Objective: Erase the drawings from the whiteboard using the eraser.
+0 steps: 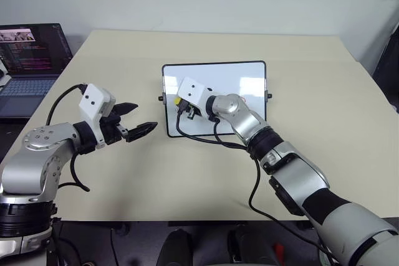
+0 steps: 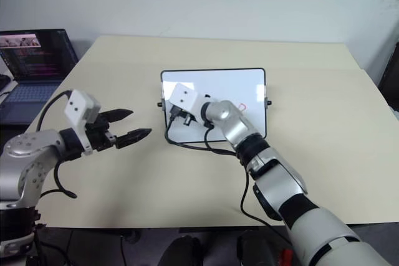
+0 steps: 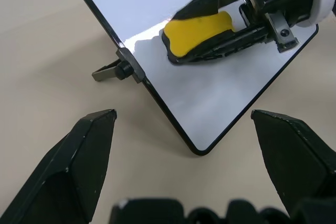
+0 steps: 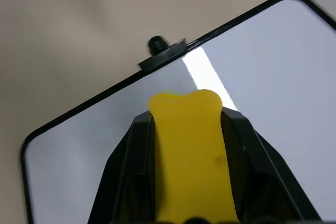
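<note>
Yellow eraser (image 4: pixel 191 150) sits pinched in the right gripper (image 3: pixel 202 35) against the whiteboard (image 1: pixel 240 76), the left gripper (image 1: pixel 134 127) spread nearby; pressing hard could tip the propped board, leaving the red drawings (image 2: pixel 243 106) behind the wrist.

My two head cameras look forward and down from above my arms, taking in the whole worktop (image 1: pixel 312 91) with the whiteboard (image 1: pixel 243 79) mid-frame. They share almost the same scene, slightly offset sideways. My left wrist camera looks along my left jaws from close by, facing the whiteboard's corner and the eraser (image 3: pixel 199 32). My right wrist camera sits very close to that same eraser and board edge.
</note>
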